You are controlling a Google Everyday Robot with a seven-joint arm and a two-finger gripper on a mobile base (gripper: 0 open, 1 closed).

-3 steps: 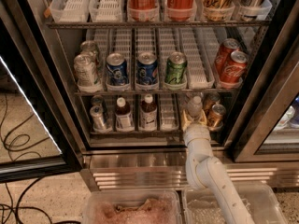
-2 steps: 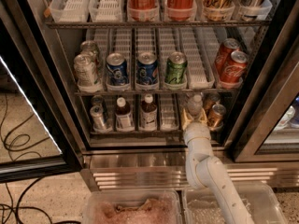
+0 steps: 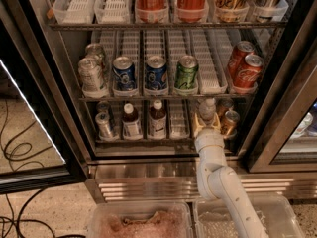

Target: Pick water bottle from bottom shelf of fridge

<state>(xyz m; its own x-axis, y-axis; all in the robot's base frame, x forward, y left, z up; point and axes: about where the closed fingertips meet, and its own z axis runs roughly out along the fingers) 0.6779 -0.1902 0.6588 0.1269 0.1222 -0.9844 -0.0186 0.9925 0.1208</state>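
Now the water bottle (image 3: 207, 108) is held just above the fridge's (image 3: 148, 175) bottom shelf (image 3: 178, 132), the end effector (image 3: 207, 126) at its 6 o'clock, seemingly around its base. Keep gripping firmly, then withdraw straight, avoiding the can (image 3: 229, 122) at 3 o'clock.

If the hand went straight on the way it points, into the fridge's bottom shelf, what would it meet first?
Most likely the water bottle. It is held directly ahead of the hand, just above the front of the bottom shelf. They are already touching.
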